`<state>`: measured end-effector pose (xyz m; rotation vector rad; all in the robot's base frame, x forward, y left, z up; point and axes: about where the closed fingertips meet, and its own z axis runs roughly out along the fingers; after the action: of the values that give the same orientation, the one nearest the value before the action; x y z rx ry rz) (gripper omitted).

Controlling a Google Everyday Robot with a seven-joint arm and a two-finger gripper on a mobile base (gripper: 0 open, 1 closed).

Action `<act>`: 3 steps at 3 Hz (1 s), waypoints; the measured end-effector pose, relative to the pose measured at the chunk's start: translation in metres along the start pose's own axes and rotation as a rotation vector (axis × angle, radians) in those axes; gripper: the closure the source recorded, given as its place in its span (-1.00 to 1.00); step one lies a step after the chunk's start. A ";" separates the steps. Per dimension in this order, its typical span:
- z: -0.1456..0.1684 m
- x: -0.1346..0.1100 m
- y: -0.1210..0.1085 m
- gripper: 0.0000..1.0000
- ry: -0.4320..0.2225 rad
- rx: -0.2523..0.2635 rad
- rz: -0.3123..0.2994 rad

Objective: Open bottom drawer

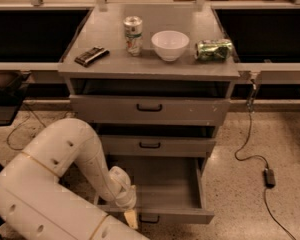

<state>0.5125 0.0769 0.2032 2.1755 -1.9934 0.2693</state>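
The robot's gripper (pixel 130 216), at the end of the bulky white arm (pixel 65 159), sits at the front left corner of the bottom drawer (pixel 165 189); whether it is apart or together cannot be told. The drawer's small black bar handle (pixel 150 219) lies just beside it at 3 o'clock. This lowest grey metal drawer stands pulled out, showing its plain grey inside. At 12 o'clock the grey cabinet top (pixel 115 66) carries a white bowl (pixel 170 45), an upright can (pixel 133 35), a crushed green can (pixel 213 50) on its side and a dark flat packet (pixel 91 56).
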 end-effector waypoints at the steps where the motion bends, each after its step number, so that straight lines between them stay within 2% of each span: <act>1: 0.023 -0.012 0.000 -1.00 0.025 -0.077 -0.064; 3: 0.054 -0.014 0.012 -1.00 0.093 -0.250 -0.162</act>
<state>0.4996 0.0762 0.1478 2.1079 -1.6903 0.0907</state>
